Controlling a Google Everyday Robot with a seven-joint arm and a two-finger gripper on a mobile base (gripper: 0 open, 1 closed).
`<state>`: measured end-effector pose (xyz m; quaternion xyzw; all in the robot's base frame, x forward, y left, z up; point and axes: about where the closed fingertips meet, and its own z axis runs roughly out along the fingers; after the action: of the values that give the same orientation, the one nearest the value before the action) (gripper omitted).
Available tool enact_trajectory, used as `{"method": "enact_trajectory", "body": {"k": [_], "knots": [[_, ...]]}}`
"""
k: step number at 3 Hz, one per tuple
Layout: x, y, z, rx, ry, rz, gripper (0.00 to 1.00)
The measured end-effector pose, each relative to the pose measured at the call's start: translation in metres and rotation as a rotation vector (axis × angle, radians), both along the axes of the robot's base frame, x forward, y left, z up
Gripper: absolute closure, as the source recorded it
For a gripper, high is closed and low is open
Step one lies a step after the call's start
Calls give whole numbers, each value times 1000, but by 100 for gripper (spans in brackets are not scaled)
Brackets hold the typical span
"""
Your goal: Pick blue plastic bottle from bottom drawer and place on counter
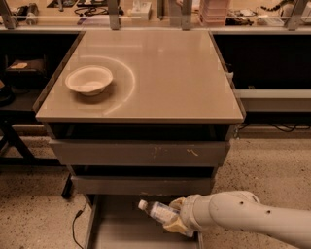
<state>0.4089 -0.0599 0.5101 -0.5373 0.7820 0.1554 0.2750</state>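
Observation:
The blue plastic bottle (159, 211), clear with a white cap, lies tilted with its cap pointing up-left, over the open bottom drawer (121, 229). My gripper (176, 215) reaches in from the right on a white arm. Its tan fingers (176, 225) sit above and below the bottle's base end and are shut on it. The bottle is held a little above the drawer floor. The counter (165, 73) is the glossy beige top of the cabinet, well above the gripper.
A shallow white bowl (89, 79) sits on the counter's left side. Two shut grey drawer fronts (141, 153) lie between counter and bottom drawer. A cluttered bench with metal posts (146, 14) runs behind. A black cable (75, 223) lies on the floor at left.

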Motion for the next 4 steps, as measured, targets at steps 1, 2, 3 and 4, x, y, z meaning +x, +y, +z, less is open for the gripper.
{"method": "enact_trajectory", "body": {"k": [1,2,3,4], "knots": [[-6,-2,37,-34,-34,-10,100],[-4,-6,86,-71,-110,-22,100],[3,-5,138,-94,-195,-16,100],[4,-6,144,-99,-207,-16,100]]}}
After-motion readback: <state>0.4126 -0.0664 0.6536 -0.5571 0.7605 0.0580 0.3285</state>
